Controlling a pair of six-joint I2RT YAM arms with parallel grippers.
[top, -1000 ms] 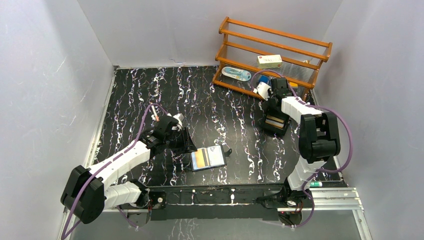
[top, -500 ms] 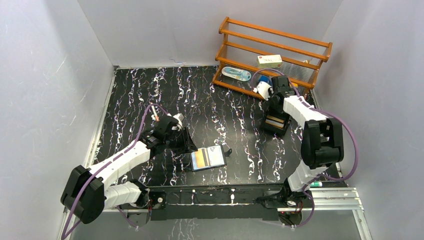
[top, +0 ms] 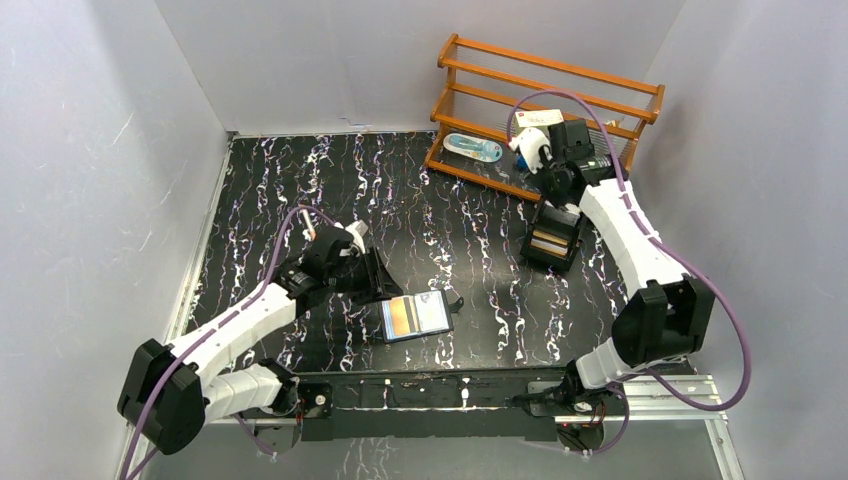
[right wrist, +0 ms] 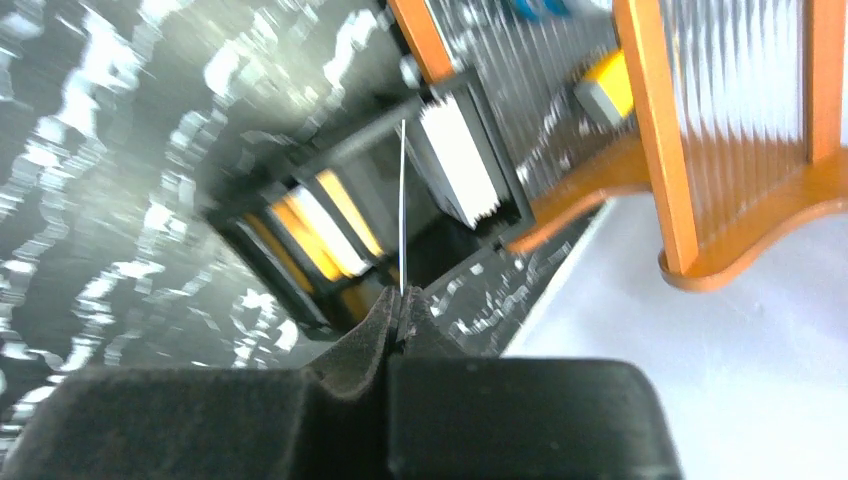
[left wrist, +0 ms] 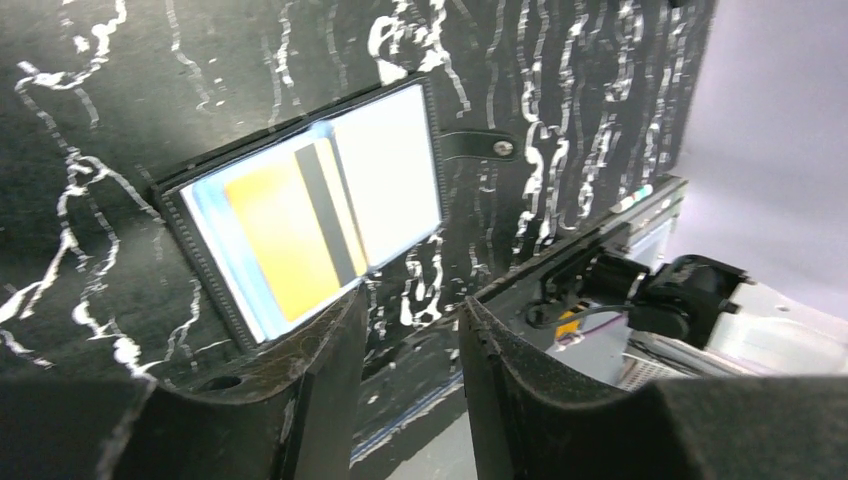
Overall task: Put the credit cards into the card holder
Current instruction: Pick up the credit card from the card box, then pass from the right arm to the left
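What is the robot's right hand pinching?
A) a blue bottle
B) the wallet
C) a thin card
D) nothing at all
C: in the right wrist view, the right gripper is shut on a thin card, which sticks up edge-on from between its fingertips.

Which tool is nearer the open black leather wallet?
Left. The left tool sits right beside the black leather wallet; the right tool is far back, pinching a thin card over the black open-topped box.

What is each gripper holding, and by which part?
Right gripper: thin pale plastic card, seen edge-on, pinched by its near end between shut fingertips. Left gripper: open, holding nothing.
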